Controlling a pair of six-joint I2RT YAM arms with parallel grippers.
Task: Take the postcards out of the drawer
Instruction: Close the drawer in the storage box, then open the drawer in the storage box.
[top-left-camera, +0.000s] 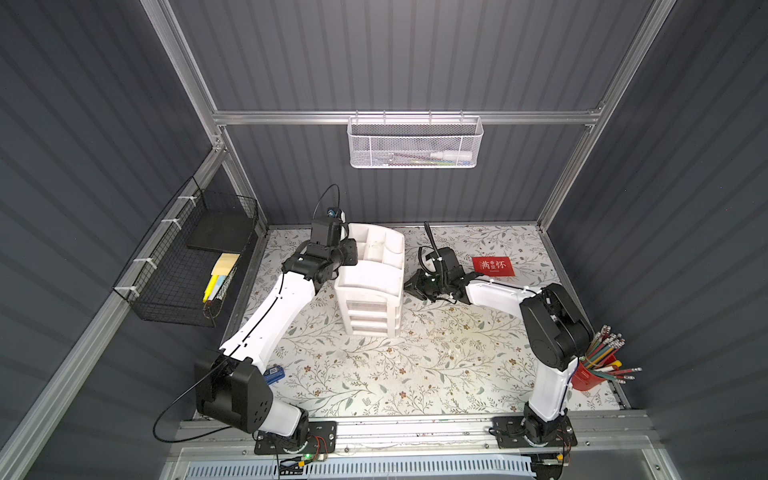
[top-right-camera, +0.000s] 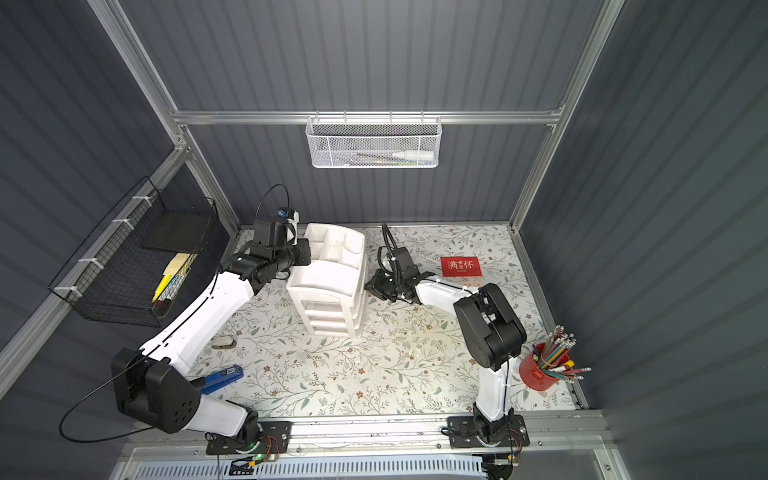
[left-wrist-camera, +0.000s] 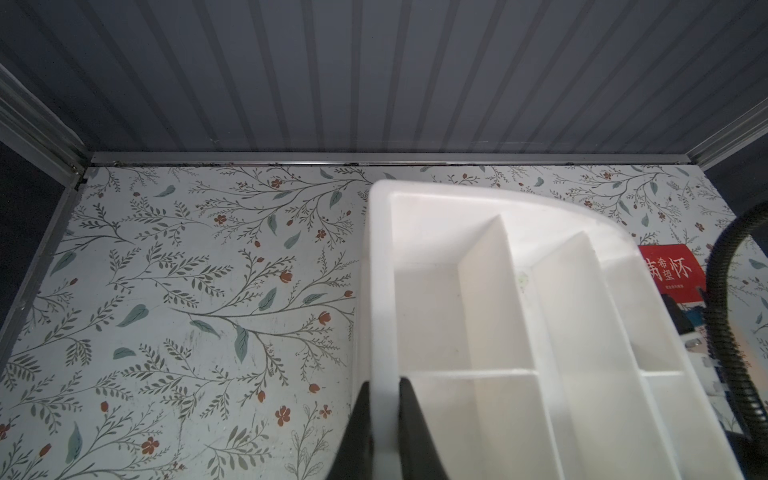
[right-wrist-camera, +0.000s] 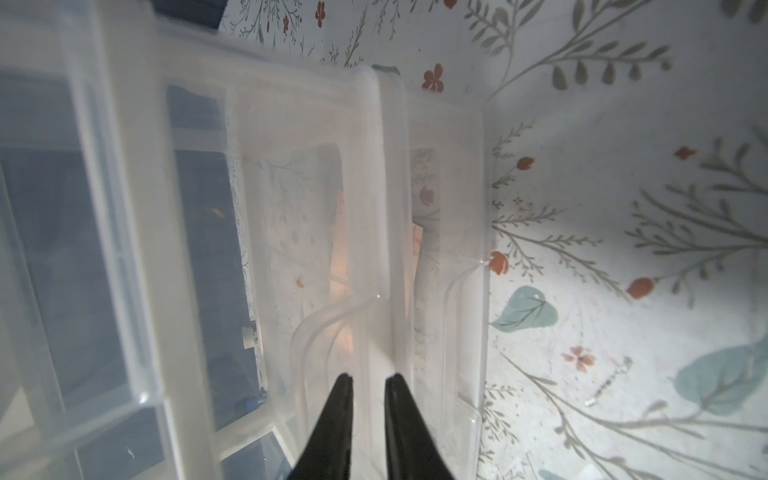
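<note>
- Step in hand: I judge this to be the drawer-opening stage for the cards not yet out. One card already lies on the counter (top-left-camera: 415, 374).
- Left end effector (left-wrist-camera: 384, 386): nearly closed, pinching the side wall of the top tray of the white drawer organizer (top-left-camera: 370, 282). I read this as bracing the unit.
- Right end effector (right-wrist-camera: 368, 380): its fingers stand a narrow gap apart, with a wall of a translucent drawer (right-wrist-camera: 303, 95) between them. I take that as a grip on the drawer. In both top views it sits against the organizer's right side.
- Red postcard (top-left-camera: 493, 266): flat on the counter to the right of the organizer. It lies beside the right arm's wrist, apart from the fingertips.
- Peach postcards (right-wrist-camera: 343, 245): a pale peach patch shows through the drawer plastic just ahead of the right fingertips. It is blurred, so I cannot count the cards or say which drawer holds them.
- Next move, in my judgement: pull the drawer out far enough to expose the cards while the left brace holds. Then let go of the drawer and reach in. Flat cards on a drawer floor will likely need an edge pick.
- Risk: the organizer may slide or tip if the brace slips.
</note>
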